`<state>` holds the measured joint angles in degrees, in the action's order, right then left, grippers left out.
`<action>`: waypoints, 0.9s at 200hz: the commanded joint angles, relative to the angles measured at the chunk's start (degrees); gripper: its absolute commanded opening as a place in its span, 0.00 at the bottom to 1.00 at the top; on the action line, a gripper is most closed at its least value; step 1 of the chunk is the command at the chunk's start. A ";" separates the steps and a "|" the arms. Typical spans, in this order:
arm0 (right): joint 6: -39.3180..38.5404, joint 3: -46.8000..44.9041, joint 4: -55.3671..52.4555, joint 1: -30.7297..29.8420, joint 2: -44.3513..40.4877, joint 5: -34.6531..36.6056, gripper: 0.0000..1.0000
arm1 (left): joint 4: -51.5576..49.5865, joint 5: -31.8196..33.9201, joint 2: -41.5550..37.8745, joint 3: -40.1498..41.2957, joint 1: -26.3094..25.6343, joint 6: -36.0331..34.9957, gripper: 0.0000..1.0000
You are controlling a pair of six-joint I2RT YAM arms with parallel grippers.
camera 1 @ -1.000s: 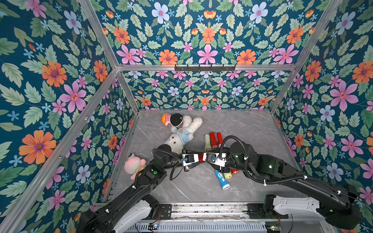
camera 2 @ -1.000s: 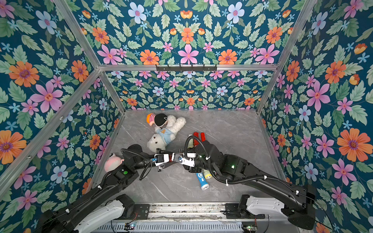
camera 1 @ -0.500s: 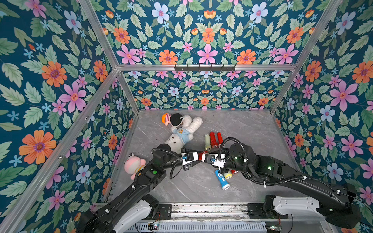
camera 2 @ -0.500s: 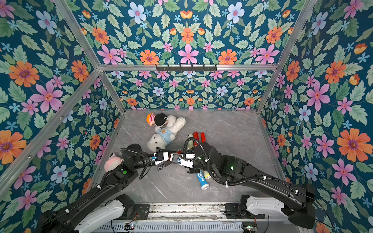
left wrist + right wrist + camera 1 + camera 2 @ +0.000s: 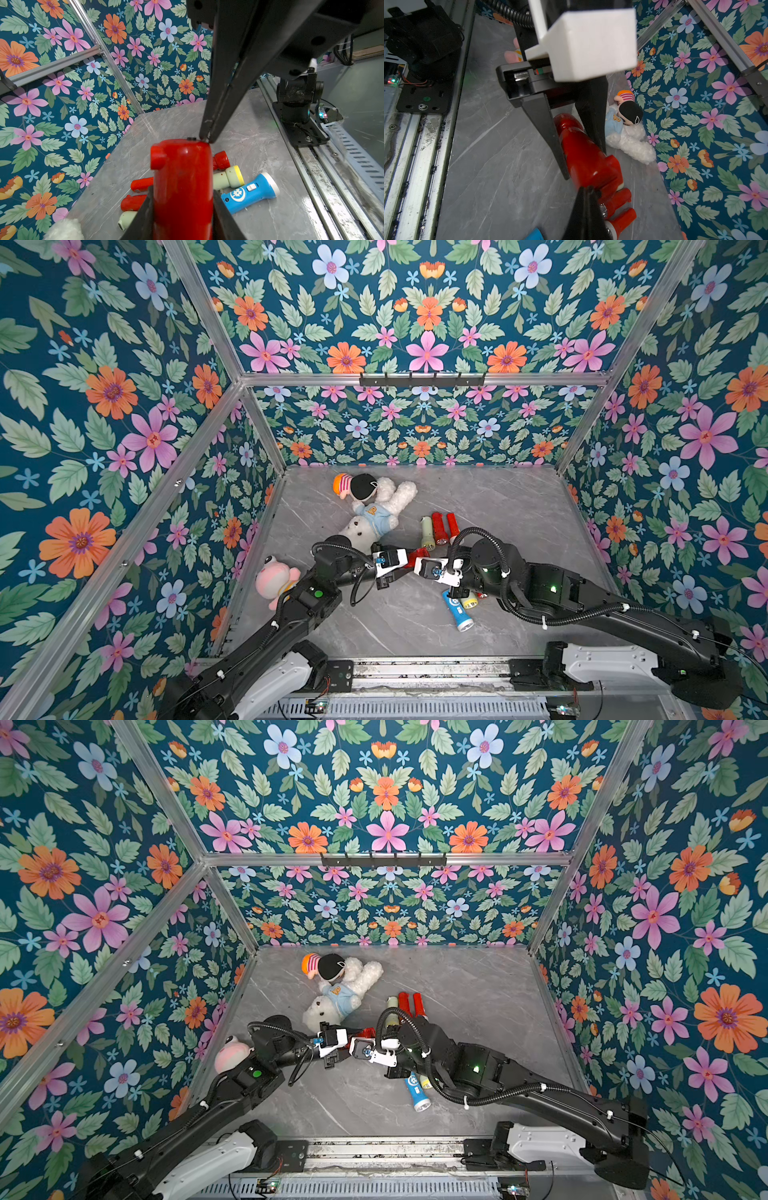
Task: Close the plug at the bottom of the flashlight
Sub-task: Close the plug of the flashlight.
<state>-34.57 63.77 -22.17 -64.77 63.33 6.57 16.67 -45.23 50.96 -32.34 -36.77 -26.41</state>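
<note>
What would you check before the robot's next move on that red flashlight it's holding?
1. Left gripper shut on the red flashlight: ok.
2. Right gripper shut, tips at the flashlight's end: ok.
3. Plug pressed fully closed: cannot tell, that end is not visible.
4. Held flashlight raised off the table: ok.
5. Blue flashlight lies clear of both grippers: ok.

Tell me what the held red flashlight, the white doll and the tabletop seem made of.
Red flashlight: likely hard plastic, glossy; soft highlights and moulded rounded edges.
White doll: plush fabric, matte; fuzzy, fluffy surface.
Tabletop: grey, marble-veined, smooth with faint reflections; stone or printed laminate, cannot tell.
</note>
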 commanded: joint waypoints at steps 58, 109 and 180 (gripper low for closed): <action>14.24 -5.72 1.48 6.63 -9.74 -8.00 0.09 | 14.59 14.85 2.34 0.67 -0.05 12.28 0.00; 36.03 -9.58 -2.26 31.93 -12.26 -24.35 0.14 | 5.73 30.70 12.72 -11.40 -0.11 28.43 0.00; 49.89 -8.11 -13.02 48.32 -2.84 -25.54 0.00 | -15.03 31.24 38.34 -39.73 -0.99 47.98 0.00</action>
<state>6.52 56.75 -31.53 -24.45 58.78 -13.91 8.34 -13.52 83.48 -66.46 -37.12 11.88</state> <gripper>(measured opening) 0.059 0.390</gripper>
